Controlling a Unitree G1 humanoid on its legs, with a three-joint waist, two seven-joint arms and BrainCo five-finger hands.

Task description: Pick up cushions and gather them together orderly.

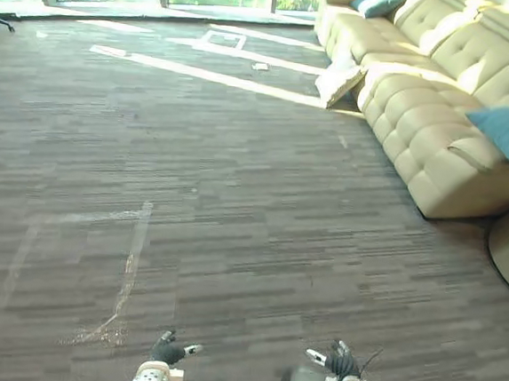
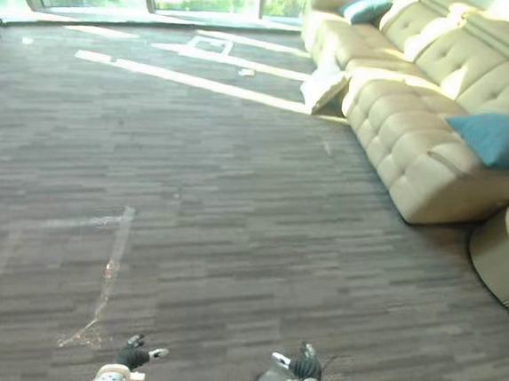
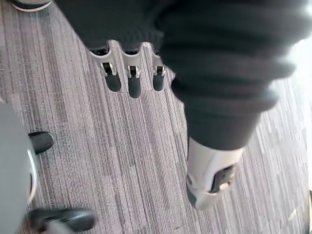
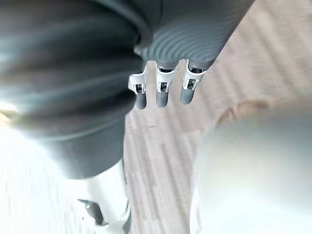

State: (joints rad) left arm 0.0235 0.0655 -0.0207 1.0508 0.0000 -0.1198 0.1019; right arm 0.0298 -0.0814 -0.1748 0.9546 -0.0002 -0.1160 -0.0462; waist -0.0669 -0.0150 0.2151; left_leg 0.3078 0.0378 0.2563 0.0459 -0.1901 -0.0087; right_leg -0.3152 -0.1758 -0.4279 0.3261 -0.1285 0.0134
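Slack, empty left hand (image 1: 167,352) and right hand (image 1: 339,362); cream cushion (image 1: 338,80) tilted against sofa (image 1: 422,107).

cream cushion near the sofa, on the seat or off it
Off it: the cream cushion lies on the carpet, leaning against the sofa front.

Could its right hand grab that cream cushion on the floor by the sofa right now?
Probably not. The right hand hangs open close to the robot, while the cream cushion lies by the sofa, far across the carpet. Nothing blocks the way; it likely must walk closer first.
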